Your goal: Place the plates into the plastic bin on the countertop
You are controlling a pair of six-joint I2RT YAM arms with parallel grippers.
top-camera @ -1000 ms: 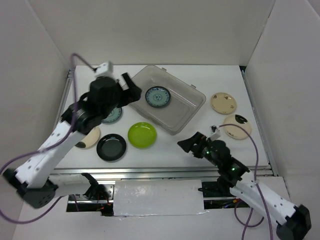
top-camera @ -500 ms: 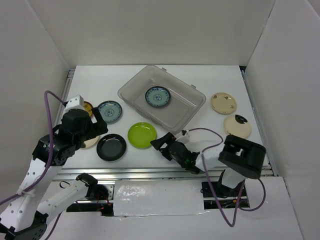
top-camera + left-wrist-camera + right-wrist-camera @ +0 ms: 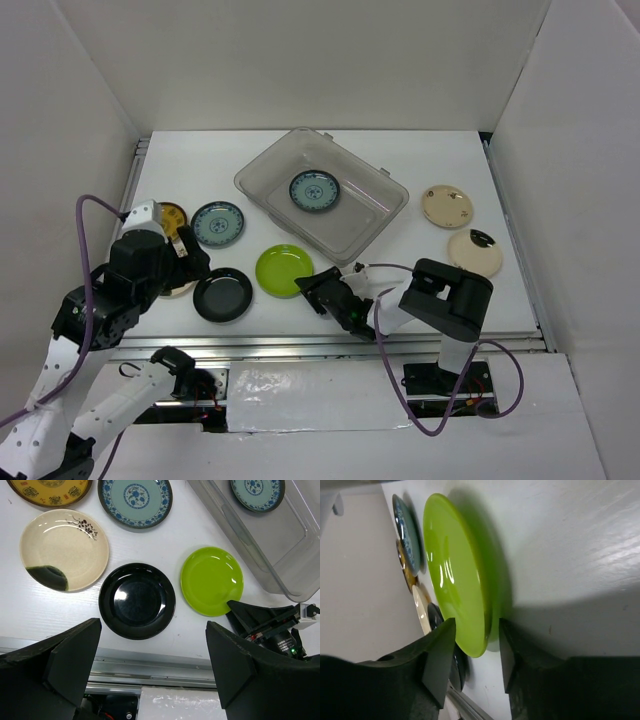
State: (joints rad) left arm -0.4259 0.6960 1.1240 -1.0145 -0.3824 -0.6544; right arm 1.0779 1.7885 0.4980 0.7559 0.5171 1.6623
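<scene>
Lime green plate (image 3: pixel 284 270): flat on the white countertop (image 3: pixel 450 160), just in front of the plastic bin (image 3: pixel 360 215).
My right gripper (image 3: pixel 475 630): fingers on either side of the plate's near rim; I cannot tell if they are clamped.
My left gripper (image 3: pixel 152 627): spread wide, empty, above the black plate (image 3: pixel 136 600).

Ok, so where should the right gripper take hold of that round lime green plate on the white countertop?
By its rim on the near-right edge, the side facing the right gripper. The round lime green plate lies flat and shallow, probably too wide to span, so come in low from the side, one finger inside the rim and one outside. The jaws straddle that edge.
</scene>
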